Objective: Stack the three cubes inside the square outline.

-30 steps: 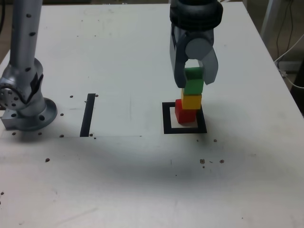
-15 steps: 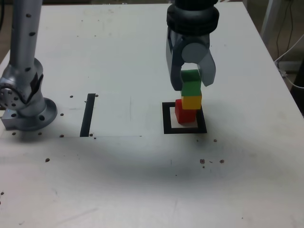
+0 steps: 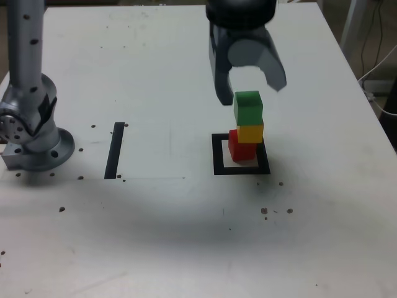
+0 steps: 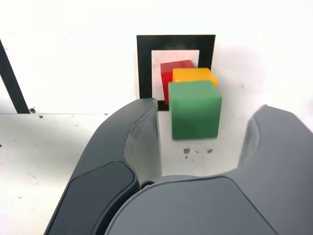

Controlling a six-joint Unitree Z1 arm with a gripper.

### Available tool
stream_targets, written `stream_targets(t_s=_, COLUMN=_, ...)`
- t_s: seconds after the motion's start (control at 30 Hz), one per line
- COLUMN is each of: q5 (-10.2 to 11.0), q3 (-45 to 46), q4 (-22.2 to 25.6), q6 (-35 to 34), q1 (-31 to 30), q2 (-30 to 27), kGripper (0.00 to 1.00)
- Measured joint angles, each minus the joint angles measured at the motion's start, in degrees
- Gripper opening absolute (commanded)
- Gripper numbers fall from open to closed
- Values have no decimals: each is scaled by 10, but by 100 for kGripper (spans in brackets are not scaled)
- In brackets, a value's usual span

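The gripper (image 3: 249,92) is now standing with its jaws spread apart and gripping nothing. One second earlier the jaws were closing around the green cube (image 3: 249,107); half a second earlier they were closed on it. The gripper is also sitting higher in the exterior view than before, and its fingertips are now clearing the green cube's top edge on both sides.

The three cubes are forming one stack. The red cube (image 3: 238,148) is resting on the white centre of the square outline (image 3: 218,155), the yellow cube (image 3: 250,133) is sitting on the red one, and the green cube is sitting on the yellow one. The upper two cubes are offset toward the exterior view's right relative to the red cube. The red and yellow cubes are keeping the same position as in the earlier frames.

The exterior view is also showing the arm base (image 3: 31,124) and the straight black strip (image 3: 115,149), well apart from the outline.

The wrist view is showing visible gaps between the green cube (image 4: 194,108) and both fingers (image 4: 142,132), and small dark specks (image 4: 187,151) on the table surface (image 4: 73,58) near the stack.
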Motion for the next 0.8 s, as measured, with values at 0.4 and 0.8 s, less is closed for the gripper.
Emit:
stream_targets(t_s=0.4, q5=-13, q3=43, q4=3, q6=-10, q1=-26, q2=-68, kGripper=100)
stream_targets(t_s=0.8, q5=-18, q3=226, q4=-35, q6=16, q1=-28, q2=-177, kGripper=100)
